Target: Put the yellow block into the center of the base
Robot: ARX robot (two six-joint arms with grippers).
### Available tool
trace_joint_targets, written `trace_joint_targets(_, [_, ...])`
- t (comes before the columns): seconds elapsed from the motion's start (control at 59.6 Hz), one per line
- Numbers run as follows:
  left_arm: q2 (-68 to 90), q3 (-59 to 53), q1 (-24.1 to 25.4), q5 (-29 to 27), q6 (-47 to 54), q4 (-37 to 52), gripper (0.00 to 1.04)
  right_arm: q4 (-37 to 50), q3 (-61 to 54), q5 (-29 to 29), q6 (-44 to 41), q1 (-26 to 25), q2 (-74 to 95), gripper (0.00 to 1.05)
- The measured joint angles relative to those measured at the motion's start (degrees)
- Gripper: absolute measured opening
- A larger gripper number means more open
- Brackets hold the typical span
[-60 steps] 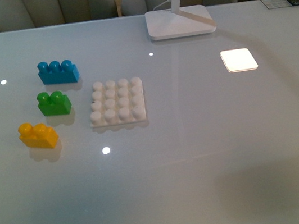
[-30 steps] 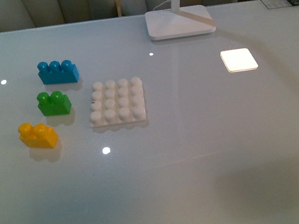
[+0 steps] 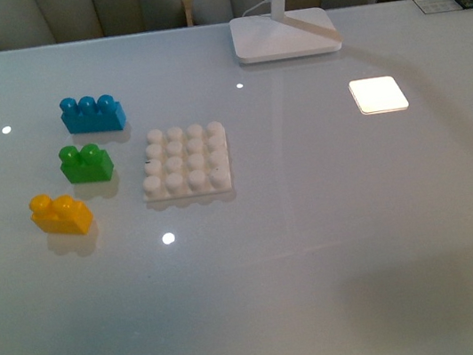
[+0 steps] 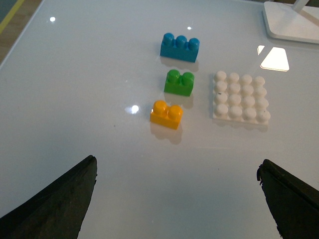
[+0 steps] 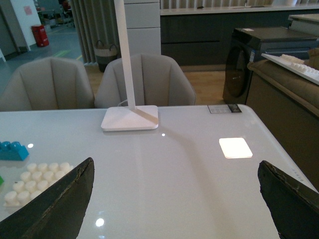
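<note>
Both wide open, left gripper (image 4: 174,204) and right gripper (image 5: 174,204) are hovering; next, grasping the orange-yellow two-stud plastic brick (image 3: 60,213) beside the white studded plate (image 3: 185,160).

yellow two-stud brick (image 3: 61,214): plastic, smooth, glossy
white square studded base (image 3: 185,161): plastic, duller sheen
pale grey table top (image 3: 365,247): glossy, reflective
beige chairs (image 5: 47,82), 12 o'clock: matt upholstery

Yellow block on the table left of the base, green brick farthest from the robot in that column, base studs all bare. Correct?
Not quite. The blue brick is farthest from the robot in that column, and the green brick sits in the middle; the front view shows this. The rest holds: the yellow block is on the table left of the base, whose studs are all bare.
</note>
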Motion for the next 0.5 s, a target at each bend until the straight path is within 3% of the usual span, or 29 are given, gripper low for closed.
trace_joint_targets(0.302, [28.0, 3.54, -0.17, 1.29, 8.81, 25.83, 0.97, 0.0, 0.0, -0.02, 0.0, 0.0, 0.0, 0.96])
trace_joint_targets(0.503, [46.07, 7.8, -0.17, 2.69, 14.36, 37.86, 0.97, 0.0, 0.0, -0.02, 0.0, 0.0, 0.0, 0.96])
